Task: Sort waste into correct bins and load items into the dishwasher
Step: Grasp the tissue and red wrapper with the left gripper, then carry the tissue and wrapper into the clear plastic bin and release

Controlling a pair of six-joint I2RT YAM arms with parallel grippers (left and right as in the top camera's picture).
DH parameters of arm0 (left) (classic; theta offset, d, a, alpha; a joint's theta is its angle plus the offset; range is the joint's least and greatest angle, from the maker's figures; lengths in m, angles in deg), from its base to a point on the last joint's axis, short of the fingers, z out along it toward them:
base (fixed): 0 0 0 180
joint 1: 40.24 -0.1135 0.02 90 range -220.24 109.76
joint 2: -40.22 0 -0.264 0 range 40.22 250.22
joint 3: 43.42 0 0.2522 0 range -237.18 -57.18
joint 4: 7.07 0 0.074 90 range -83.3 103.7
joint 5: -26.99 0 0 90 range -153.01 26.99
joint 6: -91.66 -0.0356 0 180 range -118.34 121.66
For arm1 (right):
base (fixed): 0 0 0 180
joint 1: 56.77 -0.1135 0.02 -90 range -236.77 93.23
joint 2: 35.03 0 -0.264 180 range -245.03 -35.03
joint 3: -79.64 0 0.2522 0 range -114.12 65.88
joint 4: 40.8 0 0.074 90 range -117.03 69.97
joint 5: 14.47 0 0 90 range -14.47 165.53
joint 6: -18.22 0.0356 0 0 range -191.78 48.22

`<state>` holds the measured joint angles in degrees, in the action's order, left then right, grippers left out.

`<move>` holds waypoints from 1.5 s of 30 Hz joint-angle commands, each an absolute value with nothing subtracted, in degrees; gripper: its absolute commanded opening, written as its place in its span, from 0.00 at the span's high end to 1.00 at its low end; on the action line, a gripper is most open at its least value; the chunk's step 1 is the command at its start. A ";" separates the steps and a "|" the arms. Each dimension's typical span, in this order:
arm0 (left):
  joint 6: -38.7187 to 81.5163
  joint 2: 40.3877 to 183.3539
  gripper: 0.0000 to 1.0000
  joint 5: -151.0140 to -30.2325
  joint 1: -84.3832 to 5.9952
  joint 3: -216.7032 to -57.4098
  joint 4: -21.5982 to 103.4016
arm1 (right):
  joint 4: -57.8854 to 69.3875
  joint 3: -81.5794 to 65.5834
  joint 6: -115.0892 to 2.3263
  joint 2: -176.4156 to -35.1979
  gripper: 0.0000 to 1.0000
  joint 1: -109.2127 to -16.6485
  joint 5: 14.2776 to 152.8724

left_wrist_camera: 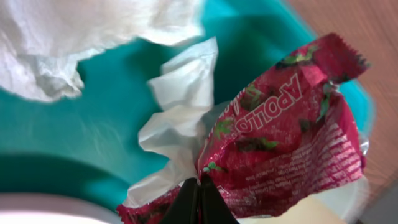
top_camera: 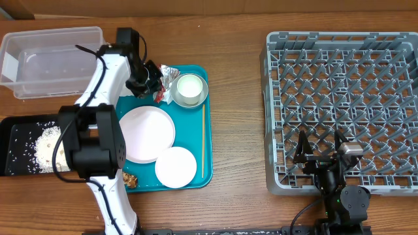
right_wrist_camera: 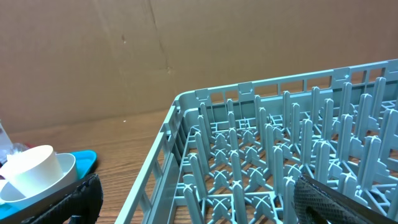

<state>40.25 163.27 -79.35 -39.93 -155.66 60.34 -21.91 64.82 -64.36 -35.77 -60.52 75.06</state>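
The table [top_camera: 235, 130] is brown wood with long lines in it. Behind it stands a plain brown cardboard wall [right_wrist_camera: 93, 56].

A teal tray [top_camera: 192, 130] lies on the left part of the table. The left gripper [left_wrist_camera: 199, 202] is at its far corner, and its two tips are pressed together on the edge of the red wrapper [left_wrist_camera: 286, 143]. The white napkin [left_wrist_camera: 180, 106] touches the wrapper right by the tips.

The tray also holds a cup [top_camera: 189, 87] inside a grey bowl [top_camera: 204, 98], a plate [top_camera: 147, 134], a small bowl [top_camera: 176, 167] and a brown lump [top_camera: 130, 177].

A clear tub [top_camera: 52, 31] sits at the far left. A black tray [top_camera: 16, 130] near it holds rice [top_camera: 46, 143].

The grey dish rack [top_camera: 339, 37] sits on the right. The right gripper [top_camera: 320, 150] is at its near edge, spread wide and holding nothing.
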 commanded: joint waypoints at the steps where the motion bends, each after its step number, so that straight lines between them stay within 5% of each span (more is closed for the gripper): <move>1: 38.96 156.25 0.96 -82.12 -40.32 -159.85 61.44 | -22.32 65.41 -64.73 -35.20 0.00 -60.23 74.30; 20: 40.45 144.71 0.96 -81.33 -53.94 -160.12 49.00 | -22.32 65.41 -64.73 -35.20 0.00 -60.23 74.30; 34: 40.21 150.37 0.96 -58.36 -61.94 -160.09 44.89 | -22.32 65.41 -64.73 -35.20 0.00 -60.23 74.30; 35: 40.21 151.46 0.93 -58.43 -62.20 -160.09 44.28 | -22.32 65.41 -64.73 -35.20 0.00 -60.23 74.30; 38: 40.18 154.44 0.48 -61.18 -62.83 -160.09 42.64 | -22.32 65.41 -64.73 -35.20 0.00 -60.23 74.30; 42: 40.21 154.46 0.08 -67.17 -62.85 -160.09 41.92 | -22.32 65.41 -64.73 -35.20 0.00 -60.23 74.30; 45: 40.23 153.19 0.02 -75.67 -62.85 -160.12 41.52 | -22.32 65.41 -64.73 -35.20 0.00 -60.23 74.30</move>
